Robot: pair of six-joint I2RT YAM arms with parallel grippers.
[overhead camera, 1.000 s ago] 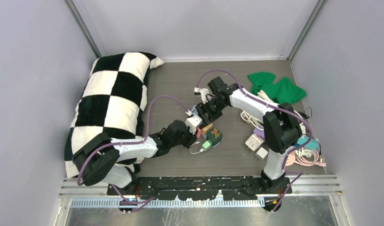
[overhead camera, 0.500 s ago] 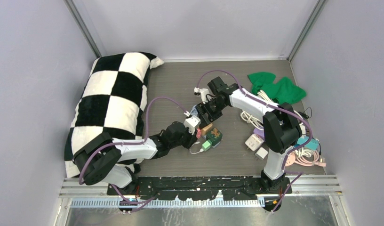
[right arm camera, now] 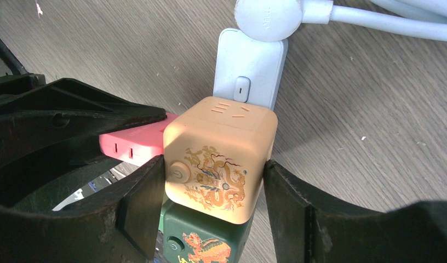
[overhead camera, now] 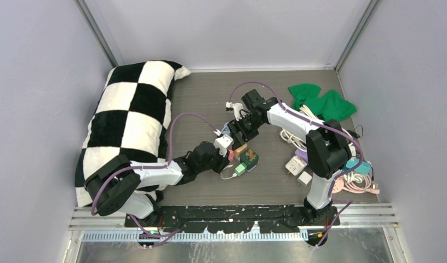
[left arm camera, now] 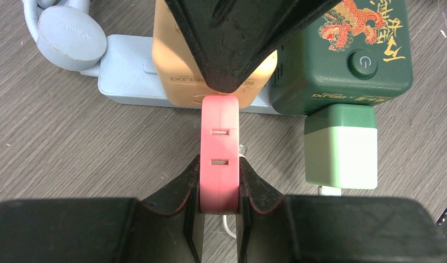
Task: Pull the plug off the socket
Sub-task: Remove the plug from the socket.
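A pink plug butts end-on against the side of an orange cube socket. No gap shows between them. My left gripper is shut on the pink plug, one finger on each flat side. My right gripper is shut on the orange cube socket, a finger against each side. The pink plug sticks out of the cube's left face in the right wrist view. From above, both grippers meet mid-table at the plug and the cube.
A dark green cube socket with a light green plug sits right beside the orange cube. Both rest on a light blue power strip. A checkered pillow lies left. A green cloth, chargers and cables lie right.
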